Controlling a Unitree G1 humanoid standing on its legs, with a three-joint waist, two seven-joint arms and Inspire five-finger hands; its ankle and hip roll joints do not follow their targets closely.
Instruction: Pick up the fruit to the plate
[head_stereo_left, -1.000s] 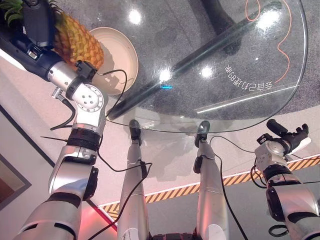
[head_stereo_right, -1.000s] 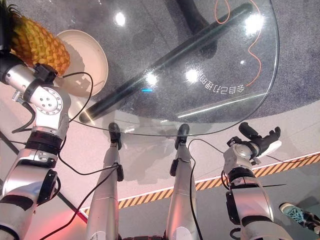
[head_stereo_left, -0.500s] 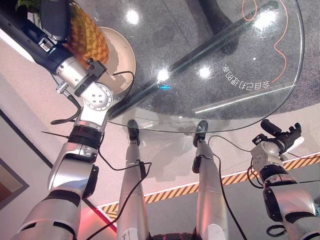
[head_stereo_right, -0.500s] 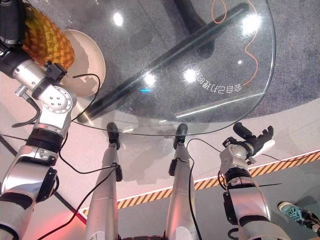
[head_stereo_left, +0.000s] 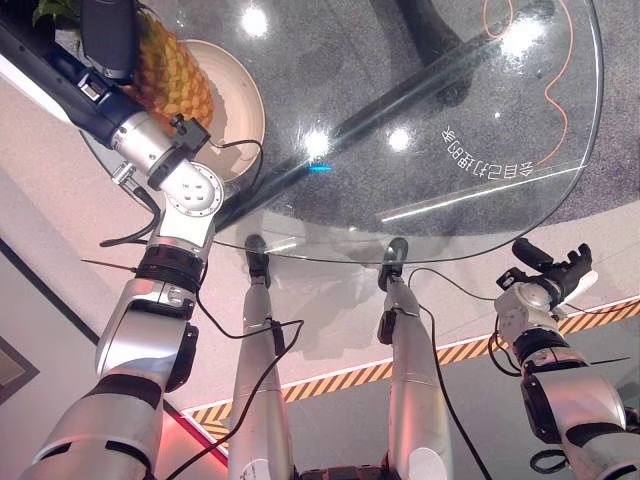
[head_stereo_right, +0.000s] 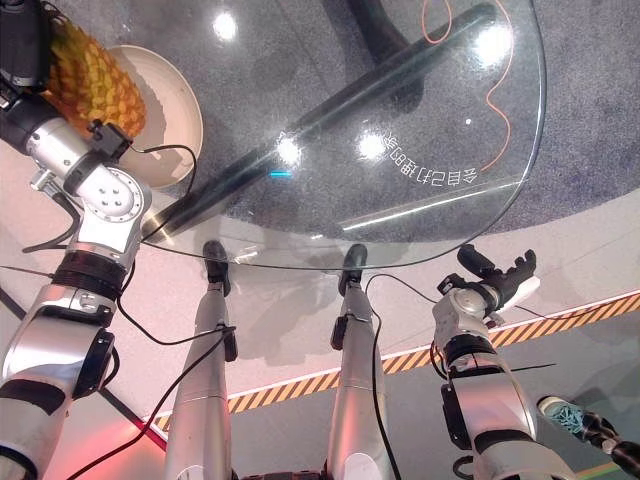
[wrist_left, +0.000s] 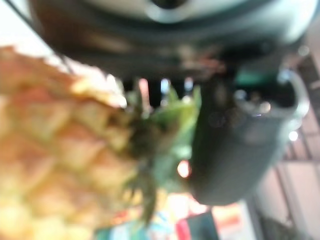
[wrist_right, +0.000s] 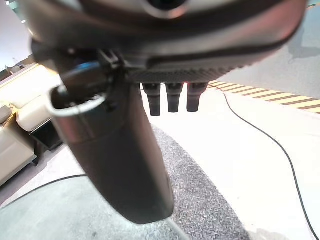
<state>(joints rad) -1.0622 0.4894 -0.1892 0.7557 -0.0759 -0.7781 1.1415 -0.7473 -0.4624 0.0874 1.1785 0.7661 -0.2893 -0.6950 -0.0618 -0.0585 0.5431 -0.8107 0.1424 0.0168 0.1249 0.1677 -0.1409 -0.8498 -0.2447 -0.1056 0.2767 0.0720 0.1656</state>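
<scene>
The left hand (head_stereo_left: 108, 35) is clenched on the pineapple (head_stereo_left: 175, 75), its dark bulk lying over the fruit near the leafy crown. In the left wrist view the thumb (wrist_left: 235, 145) sits just beside the green leaves, which lie between it and the fruit's scaly body. The pineapple hangs past the hand, its body over the near rim of the plate (head_stereo_left: 243, 100), which rests on the glass counter (head_stereo_left: 420, 120). I cannot tell whether the fruit touches the plate.

The right hand (head_stereo_left: 553, 272) hangs well apart, beyond the counter's edge, fingers relaxed and holding nothing.

Judging by its bulk, the pineapple is heavy for 1 hand, stiff and not easily bruised, with a rough rind that gives good friction. The crown is the weak spot: leaves may tear or slip under load, so a hold round the body just below the crown looks safer than one on the leaves. With the weight hanging away from the hand, the fruit probably tends to swing or twist; a slow descent onto the plate, body first, seems wise, since the glass below would not forgive a drop.
</scene>
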